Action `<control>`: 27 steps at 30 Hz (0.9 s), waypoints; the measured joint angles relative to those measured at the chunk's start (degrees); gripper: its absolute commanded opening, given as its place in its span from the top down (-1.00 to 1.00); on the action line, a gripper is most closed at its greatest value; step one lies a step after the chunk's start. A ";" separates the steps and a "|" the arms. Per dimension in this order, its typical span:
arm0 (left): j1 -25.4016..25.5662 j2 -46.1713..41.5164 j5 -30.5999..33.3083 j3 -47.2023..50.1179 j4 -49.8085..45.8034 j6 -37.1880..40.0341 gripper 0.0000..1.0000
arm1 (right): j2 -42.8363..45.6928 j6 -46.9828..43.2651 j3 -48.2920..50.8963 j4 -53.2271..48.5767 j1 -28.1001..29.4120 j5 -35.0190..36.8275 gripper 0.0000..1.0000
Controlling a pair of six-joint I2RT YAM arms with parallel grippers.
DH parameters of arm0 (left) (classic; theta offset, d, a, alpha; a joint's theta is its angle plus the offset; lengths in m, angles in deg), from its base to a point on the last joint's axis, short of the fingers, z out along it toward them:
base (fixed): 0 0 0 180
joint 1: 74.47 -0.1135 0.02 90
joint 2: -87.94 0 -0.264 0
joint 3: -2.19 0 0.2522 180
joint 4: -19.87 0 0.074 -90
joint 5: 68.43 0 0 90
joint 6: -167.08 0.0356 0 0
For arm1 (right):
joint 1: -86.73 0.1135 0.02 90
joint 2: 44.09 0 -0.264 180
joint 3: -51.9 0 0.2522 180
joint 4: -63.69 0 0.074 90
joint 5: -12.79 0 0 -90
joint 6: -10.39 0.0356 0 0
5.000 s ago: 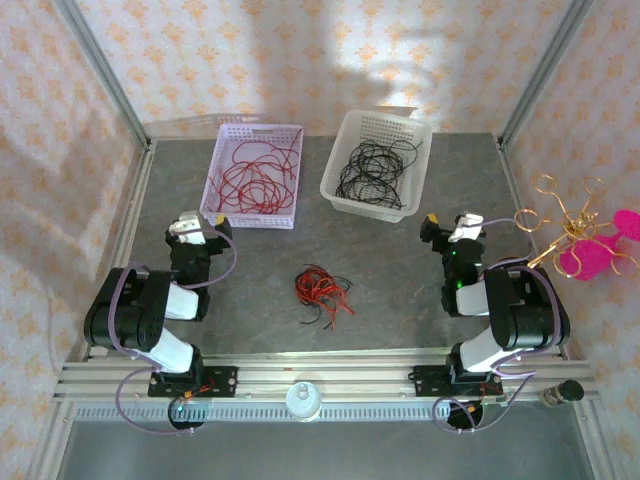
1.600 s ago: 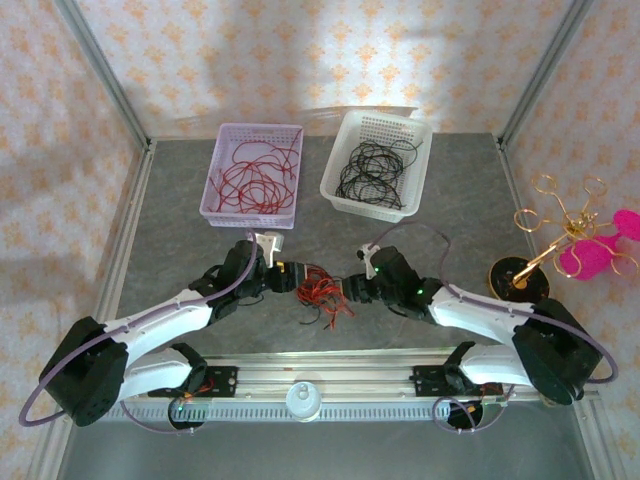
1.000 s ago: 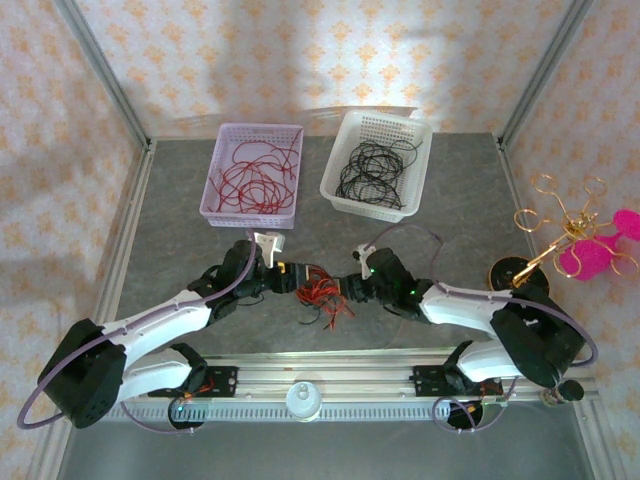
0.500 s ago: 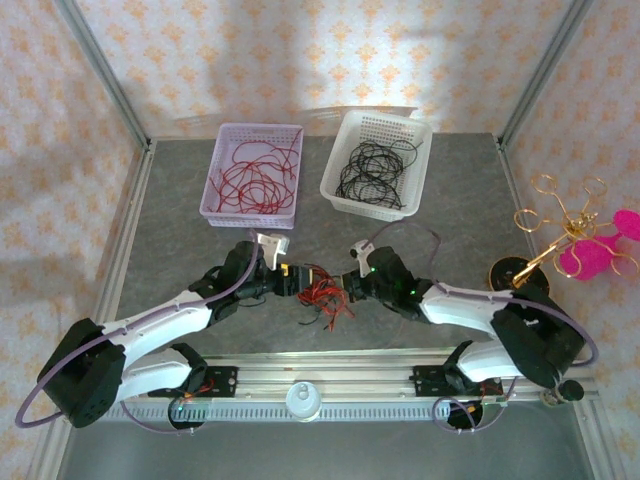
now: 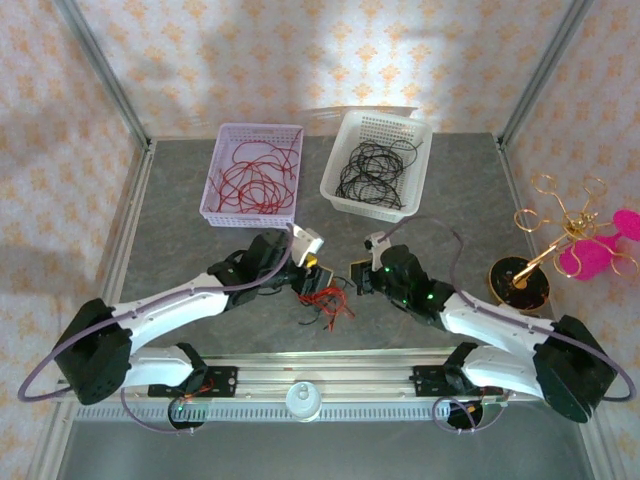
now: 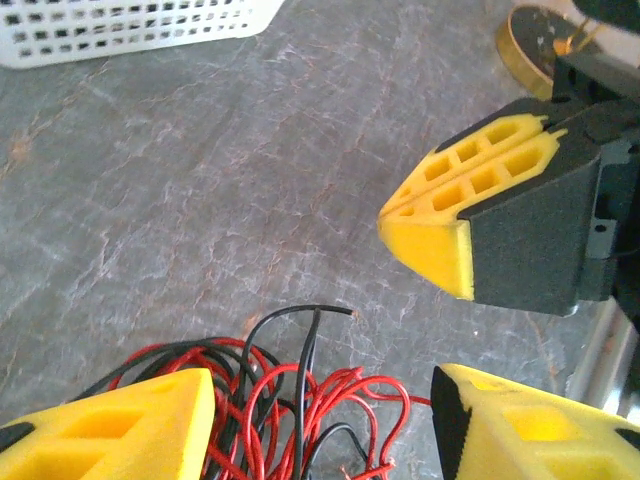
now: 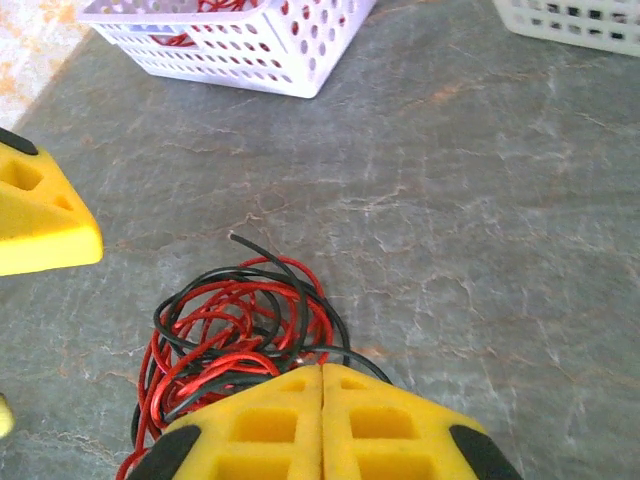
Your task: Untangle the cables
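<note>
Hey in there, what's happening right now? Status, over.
Left gripper open, straddling the cables. Right gripper shut beside them, grip on a strand unclear. Lilac basket, white basket well behind.

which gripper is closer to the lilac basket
Left. The left gripper is over the cables, just in front of the lilac basket's near right corner; the right gripper is farther right, beyond the cables.

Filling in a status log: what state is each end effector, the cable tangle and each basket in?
Cables: red and black, tangled in one bunch.
Left end effector: open, straddling the cables.
Right end effector: shut, at the cables' edge.
Lilac basket: holds red wires.
White basket: holds black wires.
</note>
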 measured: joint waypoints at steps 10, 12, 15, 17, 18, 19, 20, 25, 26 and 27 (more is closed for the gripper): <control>2.47 13.25 5.40 -9.44 -9.03 7.65 -0.18 | 6.21 3.85 2.51 -2.10 -1.27 3.02 0.81; 2.64 15.04 5.97 -10.62 -10.80 8.26 -0.18 | 6.21 4.07 2.82 -2.21 -1.33 3.32 0.81; 2.97 16.87 6.21 -12.09 -12.92 8.68 -0.18 | 6.21 4.31 3.15 -2.25 -1.33 3.56 0.80; 3.34 17.77 6.34 -12.83 -13.97 8.85 -0.18 | 6.19 4.50 3.30 -2.25 -1.33 3.58 0.80; 3.56 18.12 6.36 -13.11 -14.19 8.96 -0.16 | 6.21 4.59 3.34 -2.25 -1.44 3.63 0.80; 3.69 18.58 6.38 -13.44 -14.47 9.16 -0.13 | 6.19 4.68 3.37 -2.23 -1.49 3.72 0.80; 3.78 19.02 6.38 -13.77 -14.71 9.40 -0.08 | 6.21 4.70 3.43 -2.25 -1.49 3.76 0.80; 4.07 20.79 7.61 -14.45 -15.56 10.05 0.32 | 6.21 4.68 3.43 -2.25 -1.60 3.98 0.79; 4.04 20.87 7.85 -14.45 -15.80 10.10 0.47 | 6.21 4.70 3.43 -2.25 -1.60 4.00 0.79; 4.07 20.87 8.13 -14.45 -15.91 10.29 0.62 | 6.21 4.70 3.43 -2.25 -1.60 4.02 0.79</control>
